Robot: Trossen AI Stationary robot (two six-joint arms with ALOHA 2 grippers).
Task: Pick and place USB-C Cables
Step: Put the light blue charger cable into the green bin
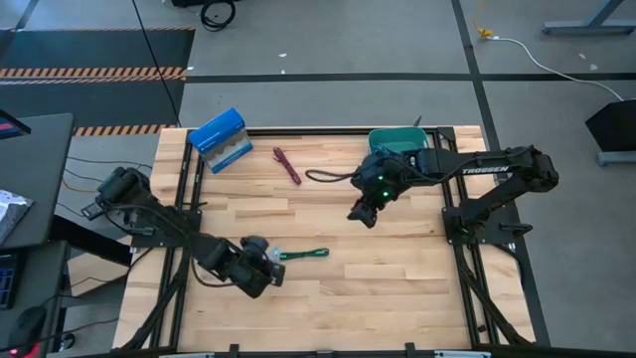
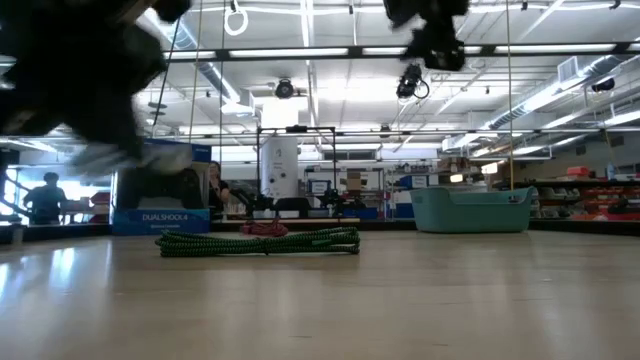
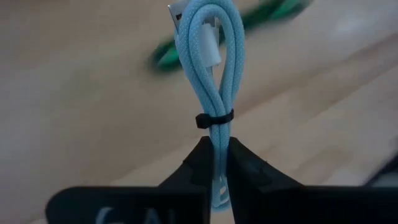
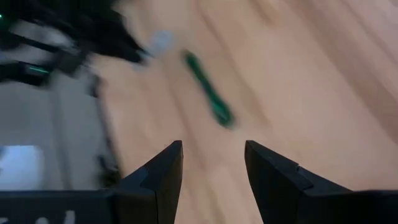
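Left fingers [image 3: 219,163] pinching pale-blue cable [image 3: 211,62]

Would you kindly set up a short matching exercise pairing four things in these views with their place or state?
Things:
1. light-blue cable
2. green cable
3. maroon cable
4. right pincer

States:
A. open, holding nothing
B. lying beside the left pincer
C. clamped in the left pincer
D. lying near the blue box

Pairs: 1-C, 2-B, 3-D, 4-A

floor [image 1: 328,99]: grey concrete | hazard stripes [image 1: 89,72] | ceiling lights [image 2: 300,52] | shelving [image 2: 590,190], possibly
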